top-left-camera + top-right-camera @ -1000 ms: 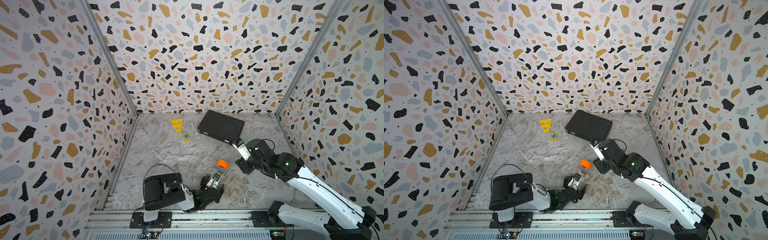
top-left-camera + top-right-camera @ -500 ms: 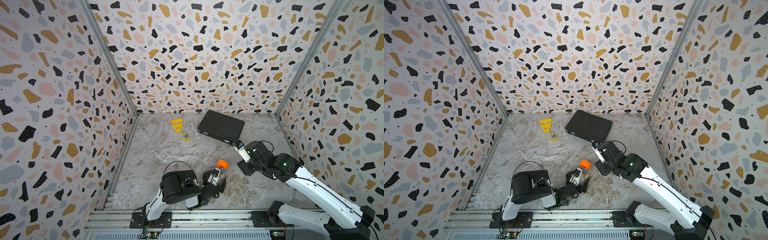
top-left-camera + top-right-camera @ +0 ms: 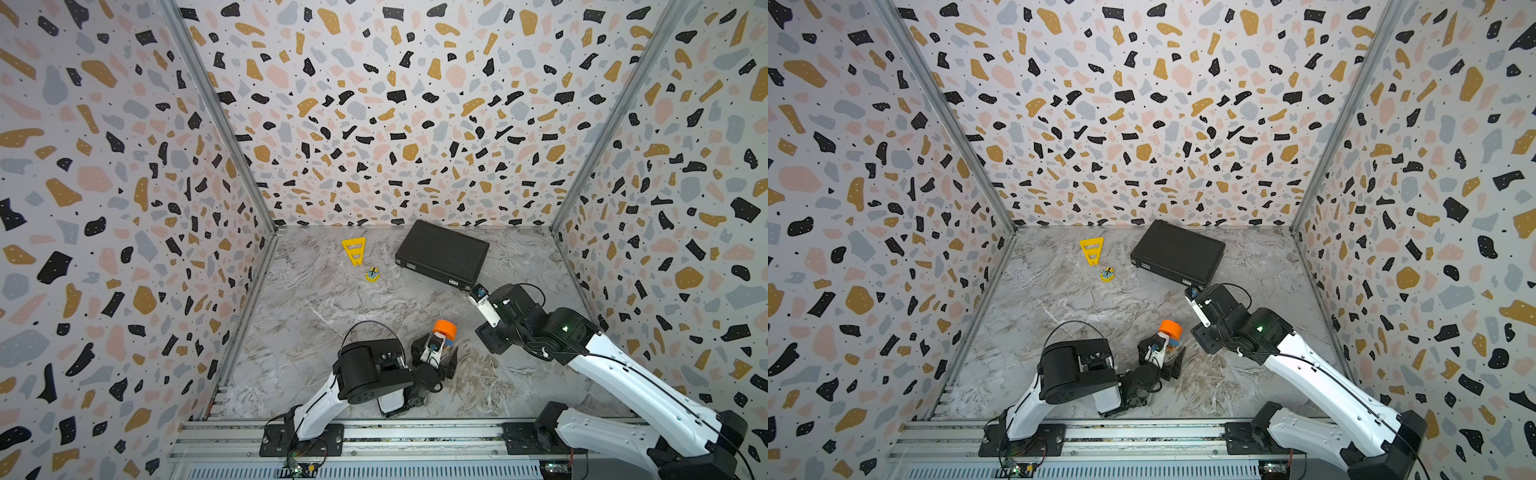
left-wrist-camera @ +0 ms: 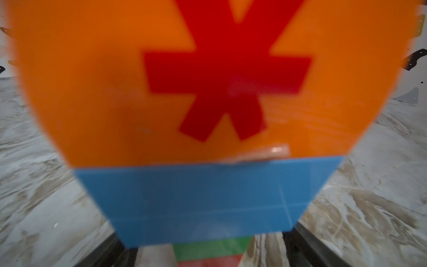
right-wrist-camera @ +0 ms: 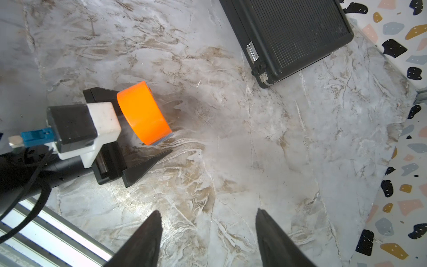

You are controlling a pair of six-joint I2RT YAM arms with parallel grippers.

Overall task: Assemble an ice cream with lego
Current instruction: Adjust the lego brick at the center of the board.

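Shows the ice cream [image 3: 444,330] upright near the front of the counter [image 3: 332,316], orange asterisk dome over blue, green, red bricks, between spread, unclamped fingers of the left end effector [image 3: 435,355]. Leaves marbled room around it, with the right end effector [image 5: 208,211] nearby, fingers apart, empty. Puts the black case [image 3: 442,253] and yellow slotted triangle [image 3: 354,250] back by terrazzo walls [image 3: 395,124].

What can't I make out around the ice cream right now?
Foot of the ice cream: left wrist view, cut off by the lower edge; both top views, hidden behind the left pincer; right wrist view, under the dome.
Top of the dome: left wrist view, cut off by the upper edge, blurred.
Markings on the small round yellow piece: both top views, too small.
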